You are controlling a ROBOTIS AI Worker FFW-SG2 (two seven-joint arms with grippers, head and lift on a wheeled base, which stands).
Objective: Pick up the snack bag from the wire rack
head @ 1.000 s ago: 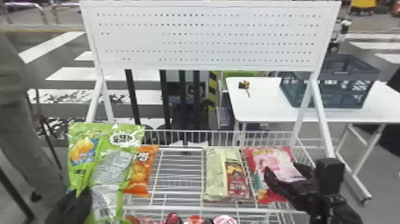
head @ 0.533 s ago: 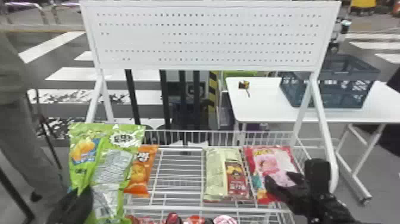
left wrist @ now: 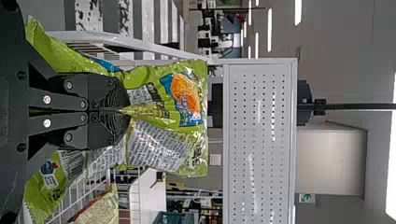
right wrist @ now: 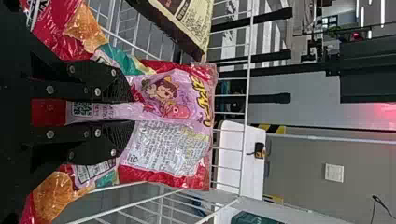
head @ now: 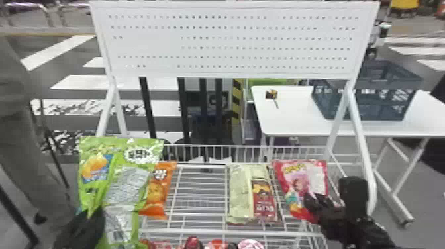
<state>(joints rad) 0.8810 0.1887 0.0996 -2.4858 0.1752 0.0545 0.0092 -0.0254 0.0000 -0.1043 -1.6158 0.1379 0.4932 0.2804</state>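
Currently, the black 2-finger left hand (left wrist: pixel 127 111) pinches the shiny green snack bag (left wrist: pixel 161 147) mid-pleat, likely for balance. The black right hand (right wrist: pixel 132 111), narrowly parted, straddles the red-and-pink snack bag (right wrist: pixel 173 144) on the white wire rack (head: pixel 198 232), likely to gather film.

Bright ceiling lights (left wrist: pixel 269 30), glare on snack bags (right wrist: pixel 168 149), pale streaks across pegboard (left wrist: pixel 264 144)
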